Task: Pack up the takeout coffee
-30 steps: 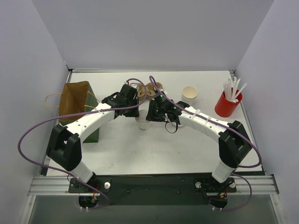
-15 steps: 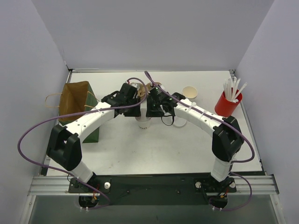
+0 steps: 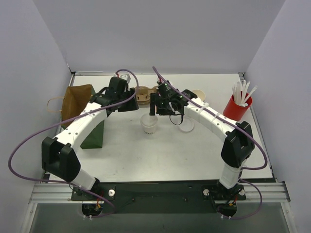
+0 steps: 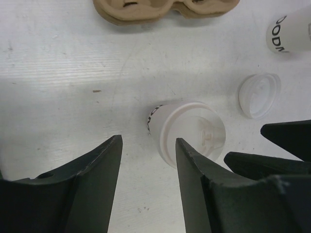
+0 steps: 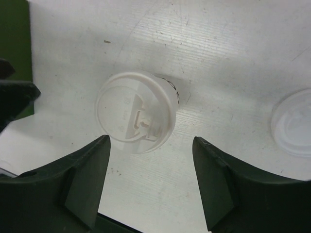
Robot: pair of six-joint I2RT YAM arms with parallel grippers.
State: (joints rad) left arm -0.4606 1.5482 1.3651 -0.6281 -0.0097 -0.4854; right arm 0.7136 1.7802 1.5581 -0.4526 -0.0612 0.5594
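Arms backed off lidded cup [image 3: 149, 124], left gripper [image 4: 148, 141] and right gripper [image 5: 150, 141] spread empty, second cup [image 4: 291, 34] lettering only at left wrist

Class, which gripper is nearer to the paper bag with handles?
Left. The left gripper sits between the paper bag and the lidded cup; the right gripper is farther off, above that cup.
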